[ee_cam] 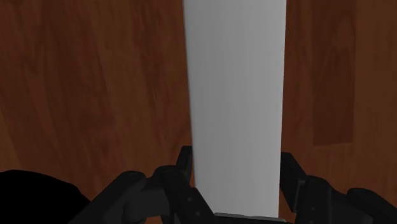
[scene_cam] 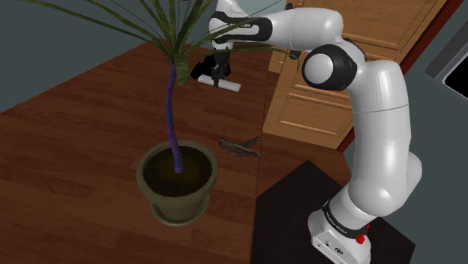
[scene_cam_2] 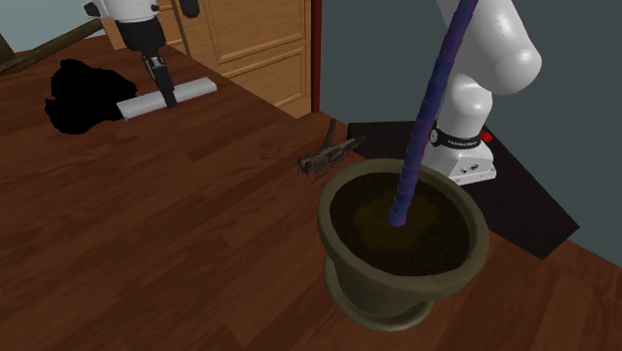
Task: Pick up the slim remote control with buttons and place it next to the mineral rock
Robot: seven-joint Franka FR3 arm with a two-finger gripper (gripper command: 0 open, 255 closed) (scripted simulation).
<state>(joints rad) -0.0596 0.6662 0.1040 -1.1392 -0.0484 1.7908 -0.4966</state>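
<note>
The slim remote [ee_cam: 235, 95] is drawn as a plain white slab without visible buttons. My gripper [ee_cam: 235, 184] is shut on it, with the black fingers [ee_cam: 184, 168] pressed against its two long sides. In the second exterior view the remote [scene_cam_2: 194, 90] lies level, low over the wooden floor, with the gripper [scene_cam_2: 165, 97] clasping its middle from above. The mineral rock [scene_cam_2: 80, 95] is a flat black lump just beside the remote's end. From the shoulder view the remote [scene_cam: 227, 85] juts out under the gripper [scene_cam: 217, 75], behind the plant's leaves.
A large dark pot [scene_cam: 178, 184] holds a plant with a purple stem [scene_cam_2: 424, 110] and stands off to one side of the line between the stand and the remote. A brown insect figure [scene_cam: 240, 146] lies on the floor near a wooden cabinet [scene_cam: 315, 105]. The arm's base sits on a dark box [scene_cam_2: 533, 194].
</note>
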